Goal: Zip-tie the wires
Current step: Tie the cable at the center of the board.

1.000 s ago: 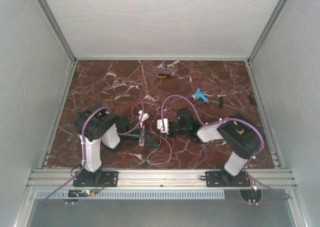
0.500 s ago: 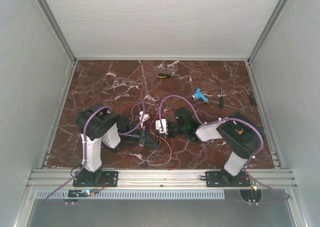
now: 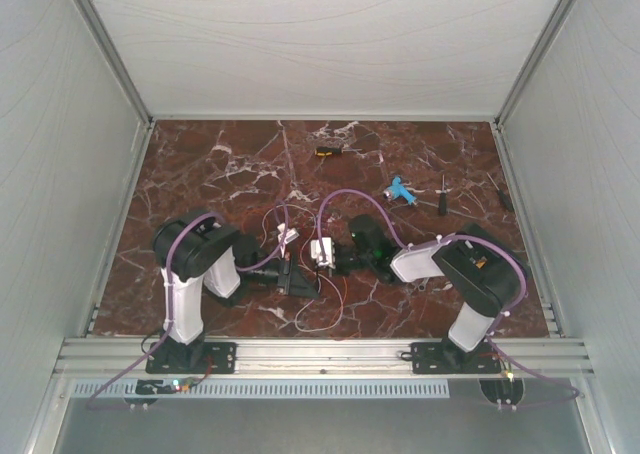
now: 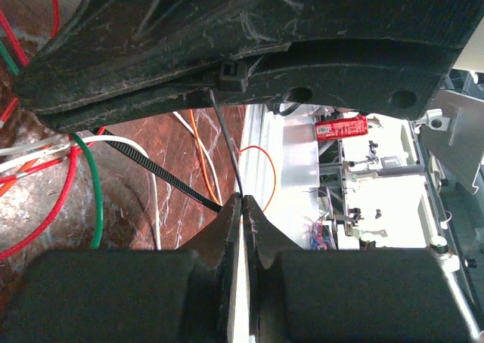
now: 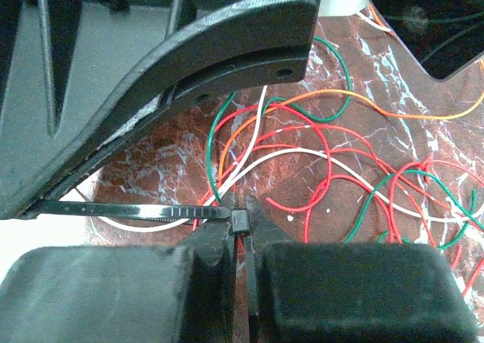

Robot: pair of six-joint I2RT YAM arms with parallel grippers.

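The wires (image 5: 325,143), thin red, white, green and orange strands, lie in loose loops on the marble between the arms (image 3: 318,314), and show in the left wrist view (image 4: 72,180). The zip tie (image 5: 136,210) is a black ribbed strip. My right gripper (image 5: 242,226) is shut on its square head and sits at the table's middle (image 3: 318,259). My left gripper (image 4: 242,201) is shut on the thin end of the strip (image 4: 162,171), close against the right gripper (image 3: 298,274). The strip runs across the wires between the two grippers.
A small black-and-yellow tool (image 3: 328,151) lies at the back centre. A blue tool (image 3: 400,190) and two screwdrivers (image 3: 442,196) lie at the back right. White walls enclose the table. An aluminium rail (image 3: 320,352) runs along the near edge.
Both grippers have barely moved, still holding the zip tie. The wire loop under them has shifted a little.
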